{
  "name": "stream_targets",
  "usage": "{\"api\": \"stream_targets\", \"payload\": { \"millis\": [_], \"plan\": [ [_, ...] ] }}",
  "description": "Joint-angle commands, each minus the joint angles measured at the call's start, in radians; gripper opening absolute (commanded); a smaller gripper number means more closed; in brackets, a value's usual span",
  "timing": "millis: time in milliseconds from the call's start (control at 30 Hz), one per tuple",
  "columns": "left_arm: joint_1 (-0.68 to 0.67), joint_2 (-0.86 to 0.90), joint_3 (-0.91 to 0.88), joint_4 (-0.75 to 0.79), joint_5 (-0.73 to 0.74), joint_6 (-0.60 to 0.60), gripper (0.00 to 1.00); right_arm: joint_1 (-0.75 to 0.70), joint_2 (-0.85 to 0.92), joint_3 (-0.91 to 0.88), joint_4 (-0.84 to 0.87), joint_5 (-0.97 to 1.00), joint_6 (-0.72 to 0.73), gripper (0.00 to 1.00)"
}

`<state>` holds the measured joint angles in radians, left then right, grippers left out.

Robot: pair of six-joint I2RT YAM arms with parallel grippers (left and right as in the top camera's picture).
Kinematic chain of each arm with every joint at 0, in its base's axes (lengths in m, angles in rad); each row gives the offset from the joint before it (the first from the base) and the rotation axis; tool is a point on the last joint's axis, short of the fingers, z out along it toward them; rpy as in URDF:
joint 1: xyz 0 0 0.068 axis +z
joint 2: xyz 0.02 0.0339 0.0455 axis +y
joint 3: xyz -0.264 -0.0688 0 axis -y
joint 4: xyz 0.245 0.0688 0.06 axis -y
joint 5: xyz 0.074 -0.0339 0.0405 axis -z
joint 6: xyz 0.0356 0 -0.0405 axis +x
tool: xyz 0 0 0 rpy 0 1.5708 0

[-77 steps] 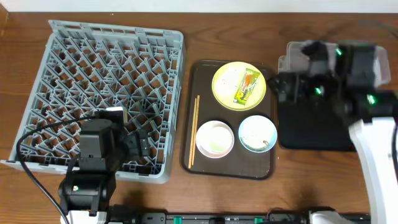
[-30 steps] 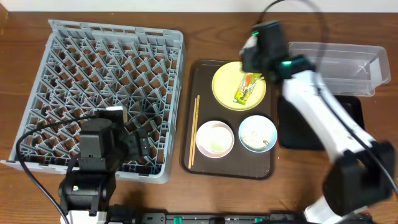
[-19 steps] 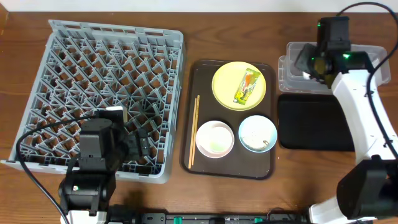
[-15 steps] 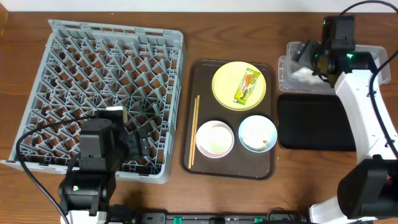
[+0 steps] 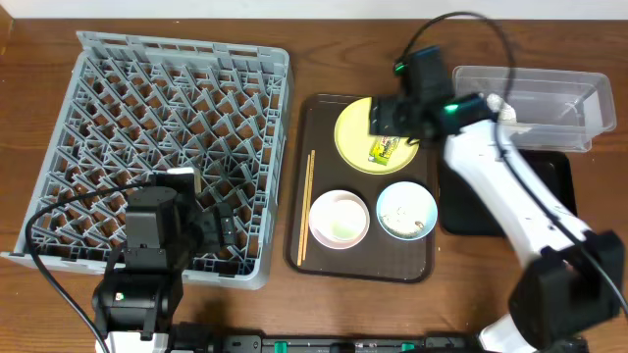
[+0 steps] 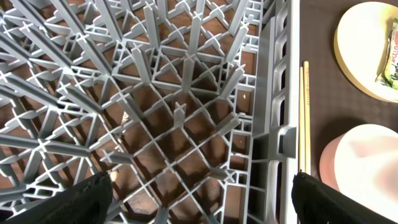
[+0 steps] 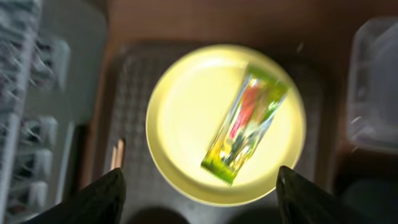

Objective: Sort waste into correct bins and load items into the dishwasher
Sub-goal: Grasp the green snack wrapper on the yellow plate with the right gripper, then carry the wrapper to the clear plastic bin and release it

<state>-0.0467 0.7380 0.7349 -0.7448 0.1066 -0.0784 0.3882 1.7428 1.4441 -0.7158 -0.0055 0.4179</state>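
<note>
The green-and-orange wrapper (image 7: 245, 124) lies on the pale yellow-green plate (image 7: 186, 112) at the back of the brown serving tray (image 5: 324, 108). My right gripper (image 7: 199, 208) is open and empty above the plate's near edge; in the overhead view it (image 5: 391, 118) covers part of the plate (image 5: 355, 132). The white bowl (image 5: 340, 218), the light blue bowl (image 5: 406, 211) with rice scraps and the chopsticks (image 5: 306, 206) lie on the tray. My left gripper (image 6: 199, 211) is open and empty over the grey dish rack (image 5: 167, 127). I see a crumpled white tissue in the clear tub.
The clear tub (image 5: 549, 98) stands at the back right, its left end hidden by my right arm. The black tray (image 5: 557, 181) lies in front of it. The rack's wall (image 6: 277, 93) runs close beside the chopsticks (image 6: 303, 118).
My right arm has swung left from over the clear tub to above the plate. The left arm has not moved.
</note>
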Motion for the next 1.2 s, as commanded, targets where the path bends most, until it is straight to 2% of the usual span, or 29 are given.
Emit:
{"api": "stream_targets", "payload": {
  "millis": [0,100,300,533,567,633,700,800,1000,1167],
  "plan": [
    [0.002,-0.001,0.023,-0.003,0.013,-0.005,0.92,0.054,0.091,-0.051,-0.003,0.175,0.166,0.73],
    [0.002,-0.001,0.023,-0.003,0.013,-0.005,0.92,0.060,0.154,-0.052,0.006,0.185,0.223,0.78],
    [0.002,-0.001,0.023,-0.003,0.013,-0.005,0.92,0.062,0.275,-0.052,0.083,0.172,0.240,0.78],
    [0.002,-0.001,0.023,-0.003,0.013,-0.005,0.92,0.058,0.327,-0.052,0.119,0.160,0.241,0.70],
    [0.002,-0.001,0.023,-0.003,0.013,-0.005,0.92,0.058,0.332,-0.052,0.119,0.158,0.241,0.68],
    [0.002,-0.001,0.023,-0.003,0.013,-0.005,0.93,0.058,0.335,-0.052,0.119,0.158,0.241,0.51],
    [0.002,-0.001,0.023,-0.003,0.013,-0.005,0.92,0.058,0.335,-0.052,0.119,0.158,0.240,0.38],
    [0.002,-0.001,0.023,-0.003,0.013,-0.005,0.93,0.053,0.323,-0.050,0.105,0.140,0.240,0.01],
    [0.002,-0.001,0.023,-0.003,0.013,-0.005,0.92,-0.014,0.160,-0.038,0.069,0.137,0.192,0.01],
    [0.002,-0.001,0.023,-0.003,0.013,-0.005,0.93,-0.171,-0.023,-0.038,0.076,0.136,0.223,0.01]
  ]
}}
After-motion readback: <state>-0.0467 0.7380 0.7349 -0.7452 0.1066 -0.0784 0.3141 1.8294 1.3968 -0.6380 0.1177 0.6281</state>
